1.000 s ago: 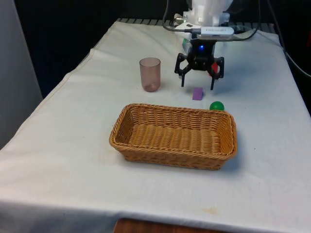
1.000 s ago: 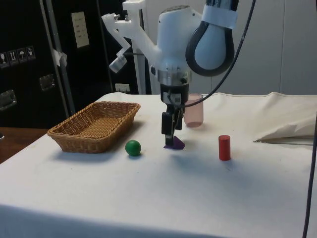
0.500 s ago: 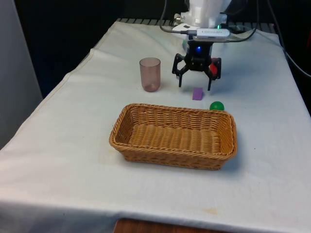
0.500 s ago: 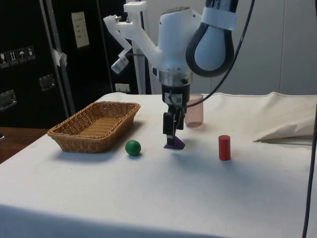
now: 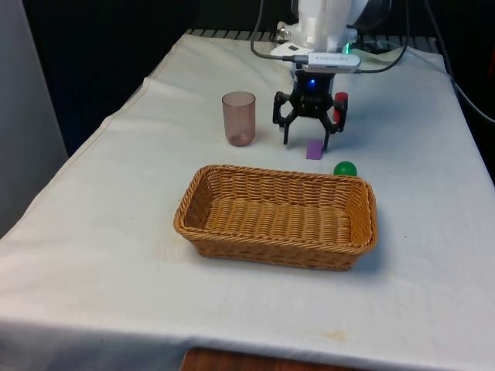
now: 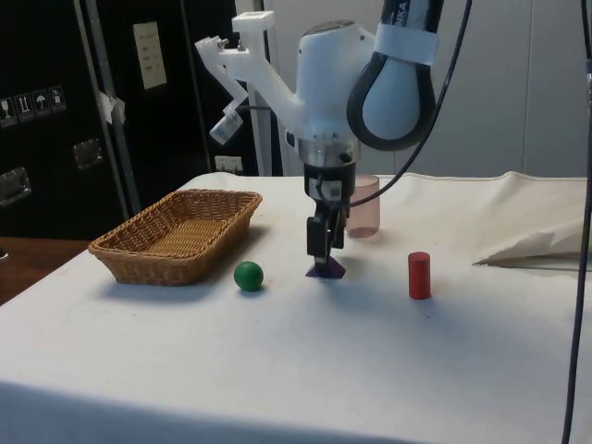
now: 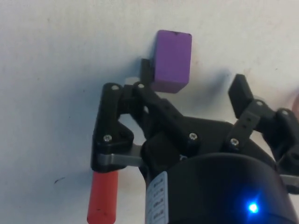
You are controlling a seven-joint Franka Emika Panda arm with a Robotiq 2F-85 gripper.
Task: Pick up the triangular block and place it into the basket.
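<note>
On a white-clothed table [image 5: 100, 224], my gripper [image 5: 306, 140] hangs open just above and behind the purple triangular block [image 5: 314, 149], which sits on the cloth between the pink cup [image 5: 239, 117] and the green ball [image 5: 345, 168]. Nothing is grasped; the wicker basket [image 5: 199, 190] waits empty. Grasp, lift and drop all remain.

Markings and signs: nothing legible.

Side view: a pale card [image 6: 148, 55] on the dark cabinet carries small marks that cannot be read; a row of small white pictogram labels [image 6: 35, 103] stands on the cabinet front, one resembling an umbrella, without readable words. Wrist view: a white sticker [image 7: 158, 198] on the black gripper body bears fine print too small to make out.
</note>
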